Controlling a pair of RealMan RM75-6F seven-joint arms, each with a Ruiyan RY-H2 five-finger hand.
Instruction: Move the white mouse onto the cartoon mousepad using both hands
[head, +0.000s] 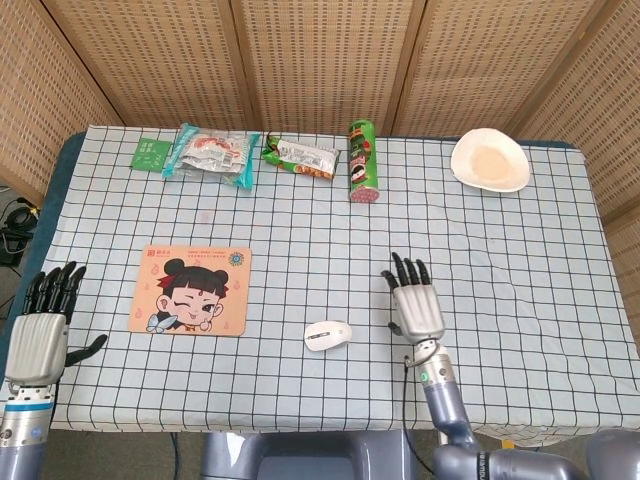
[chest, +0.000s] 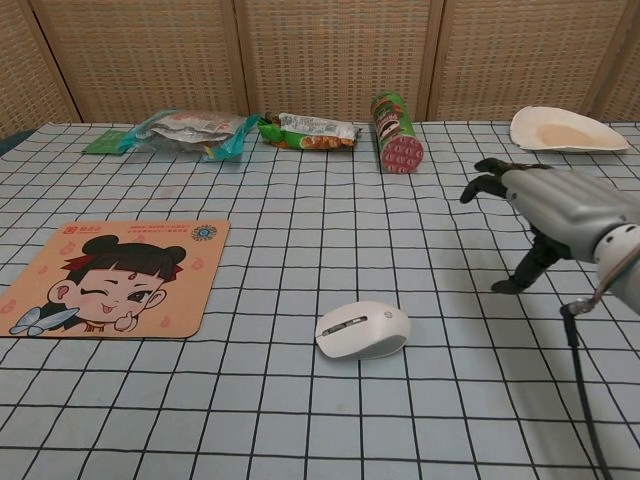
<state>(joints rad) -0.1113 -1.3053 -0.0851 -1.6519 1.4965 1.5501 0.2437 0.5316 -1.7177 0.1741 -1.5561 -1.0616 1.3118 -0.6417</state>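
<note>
At the lower left of the head view the left hand (head: 40, 325) hovers off the bench edge, fingers spread and holding nothing; the chest view does not show it. Just right of it, in the left-centre of the frame, the cartoon mousepad (head: 191, 290) lies flat on the checked bench (head: 520, 260), bare of any load. Along the upper edge sit a small green packet (head: 151, 154), a clear snack bag (head: 210, 155), a green snack wrapper (head: 300, 155) and a green crisp tube (head: 360, 160). Lower centre, the white mouse (head: 328, 335) rests on the cloth, apart from the mousepad and touched by neither hand. To its right the right hand (head: 413, 302) is raised with fingers apart, empty, near the mouse but clear of it. A white dish (head: 489, 160) sits at the upper right.

The risk from here is a push rather than a grip: the mouse looks smooth and rounded, so fingers closing unevenly could skid it across the cloth or wrinkle the cloth beneath. A handover between hands could also drop it short of the pad.
</note>
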